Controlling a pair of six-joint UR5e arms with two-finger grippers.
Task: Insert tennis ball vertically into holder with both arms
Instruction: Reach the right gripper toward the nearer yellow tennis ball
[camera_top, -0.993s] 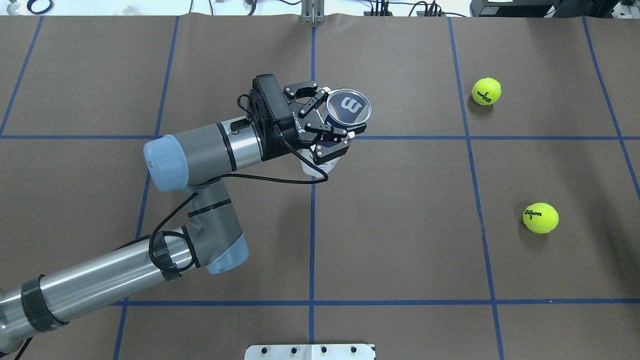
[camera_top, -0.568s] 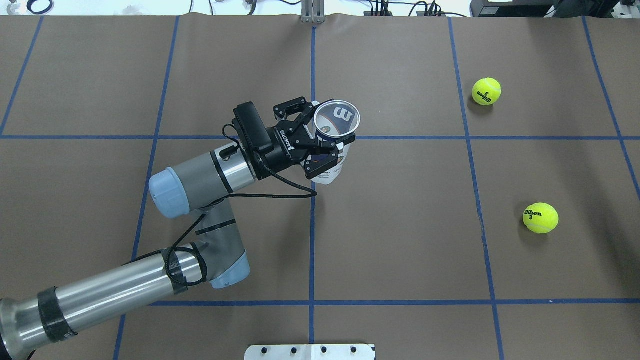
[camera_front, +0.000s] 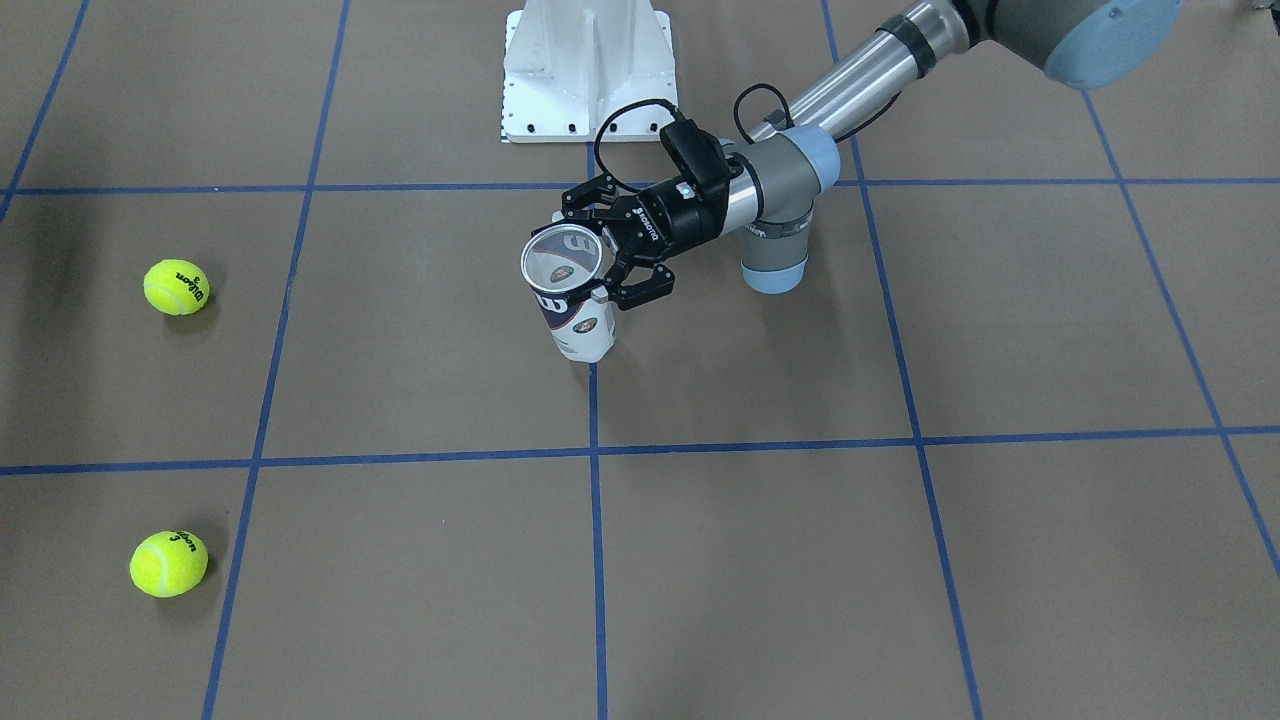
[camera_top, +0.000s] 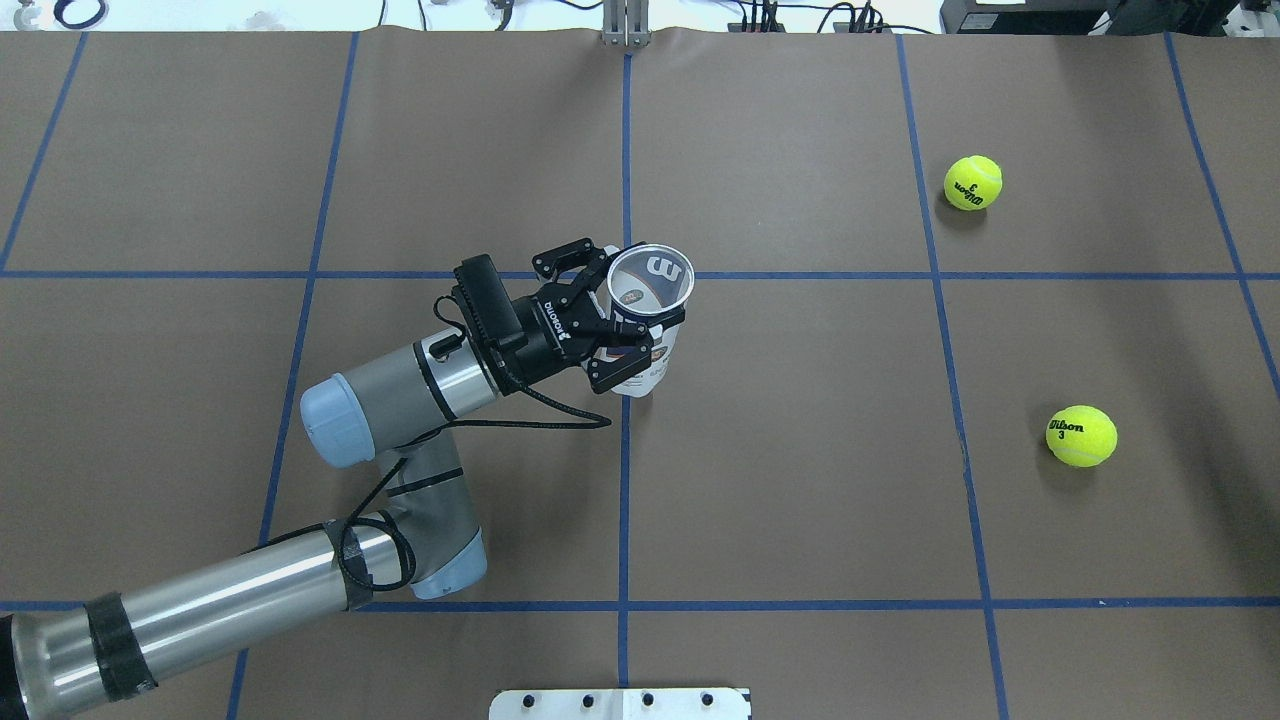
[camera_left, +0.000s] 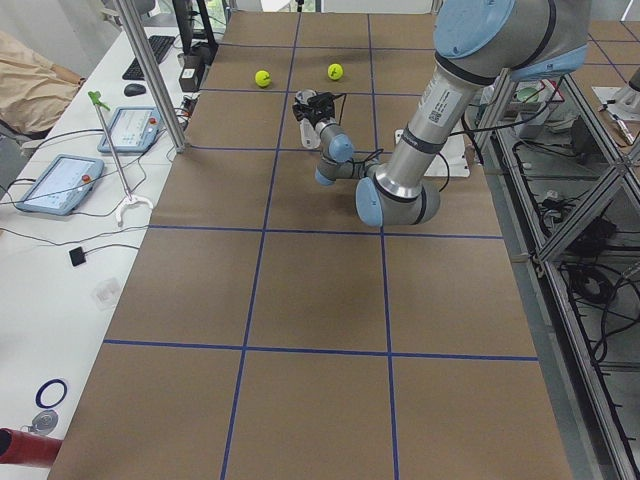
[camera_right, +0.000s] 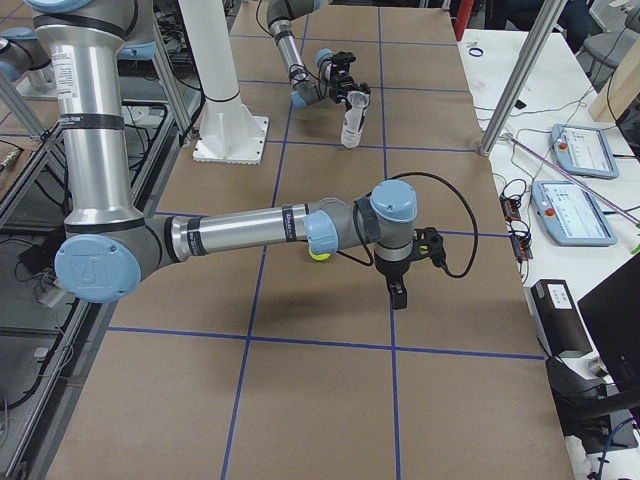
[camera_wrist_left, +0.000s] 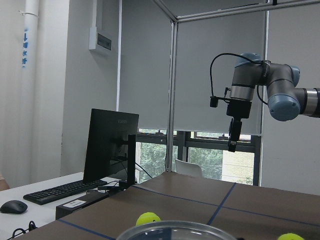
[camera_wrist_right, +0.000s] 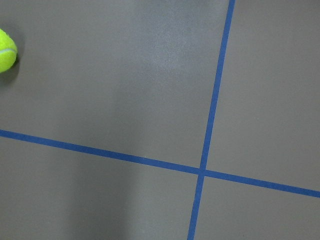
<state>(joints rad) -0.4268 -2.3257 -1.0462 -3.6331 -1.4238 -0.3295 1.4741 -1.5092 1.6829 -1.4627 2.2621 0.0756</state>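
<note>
The holder (camera_top: 648, 283), a clear can with a white and navy label, is held upright near the table's middle with its open mouth up. My left gripper (camera_top: 615, 315) is shut on its side; the same grip shows from the front, with the gripper (camera_front: 598, 255) on the holder (camera_front: 580, 325). Its bottom is clear of the table. Two tennis balls (camera_top: 972, 182) (camera_top: 1081, 436) lie on my right side. My right gripper (camera_right: 398, 295) hangs pointing down over the table close to the nearer ball (camera_right: 319, 254), and I cannot tell if it is open.
The white pedestal base (camera_front: 585, 70) stands at the table's near edge between the arms. Blue tape lines (camera_top: 624, 480) cross the brown table cover. Beyond the far edge are monitors, a keyboard and tablets (camera_left: 128, 128).
My left arm has drawn the holder back toward me and slightly left, still upright in the same grip. The balls have not moved.
</note>
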